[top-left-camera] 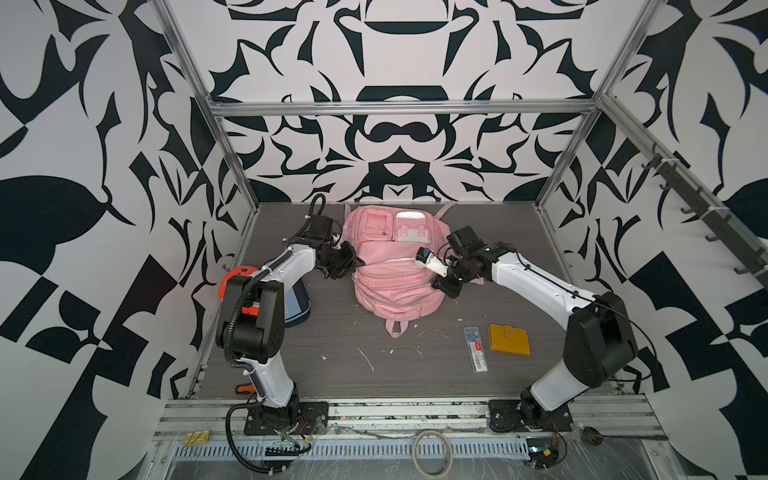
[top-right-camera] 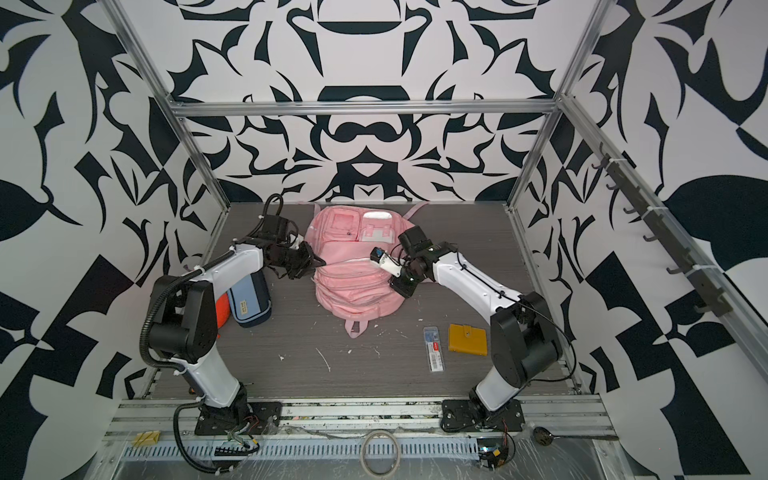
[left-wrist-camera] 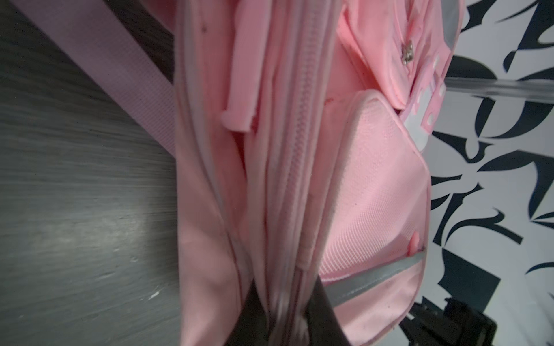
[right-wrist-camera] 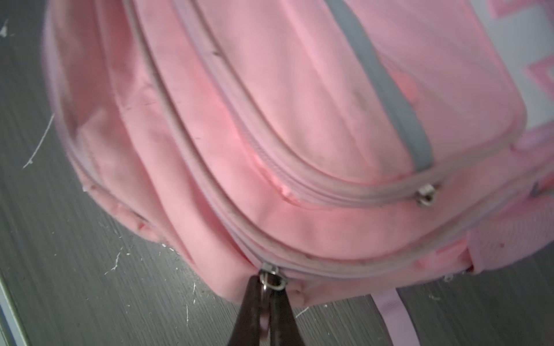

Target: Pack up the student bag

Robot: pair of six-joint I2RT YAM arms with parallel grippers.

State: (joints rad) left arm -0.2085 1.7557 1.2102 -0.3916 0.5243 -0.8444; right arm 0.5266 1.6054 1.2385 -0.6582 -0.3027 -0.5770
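Left tool [left-wrist-camera: 284, 317] pinches folded fabric on the student bag [top-left-camera: 395, 286]; my right tool [right-wrist-camera: 265, 311] clamps a zipper pull [right-wrist-camera: 271, 281] on its opposite side.

This is a robotics lab test cell. Two white-and-black arms [top-left-camera: 291, 262] are bolted through black plates [top-left-camera: 286, 417] to aluminium rails along the front edge of a grey, scratched table [top-left-camera: 415, 374]. An aluminium frame [top-left-camera: 399, 109] boxes the table in. Its walls [top-left-camera: 62, 104] are covered in a bold black-and-white printed pattern. Loose wiring [top-left-camera: 544, 453] and a slotted cable duct [top-left-camera: 353, 449] lie in front of the arms. A strip of black hooks [top-left-camera: 712, 237] runs along one side rail.
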